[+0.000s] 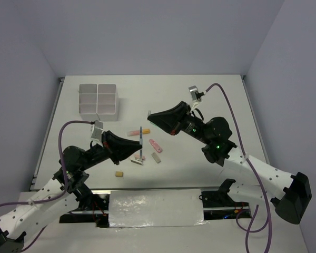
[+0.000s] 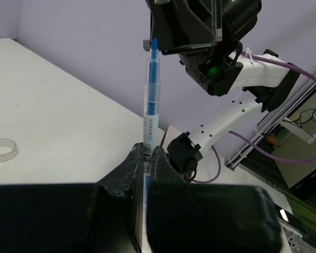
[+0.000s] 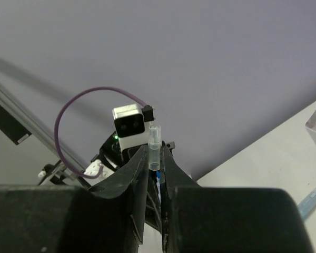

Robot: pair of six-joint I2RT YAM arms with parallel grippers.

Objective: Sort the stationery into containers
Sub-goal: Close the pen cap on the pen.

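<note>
My left gripper [image 1: 140, 143] is shut on a blue pen [image 1: 141, 136], held upright above the table's middle. In the left wrist view the pen [image 2: 151, 95] rises from between the fingertips [image 2: 159, 158], its bare blue tip pointing up at the right gripper. My right gripper [image 1: 149, 114] hovers just above and to the right of it, shut on a small clear cap [image 3: 155, 147] that sticks out past its fingers [image 3: 138, 166]. The white divided box [image 1: 98, 98] stands at the back left, away from both grippers.
Loose items lie under the grippers: an orange-and-pink highlighter [image 1: 138, 132], a pink utility knife, a grey piece [image 1: 156, 157], a stapler-like piece [image 1: 137, 161] and a tan block [image 1: 119, 173]. A clear tape ring [image 2: 2, 149] lies on the table in the left wrist view.
</note>
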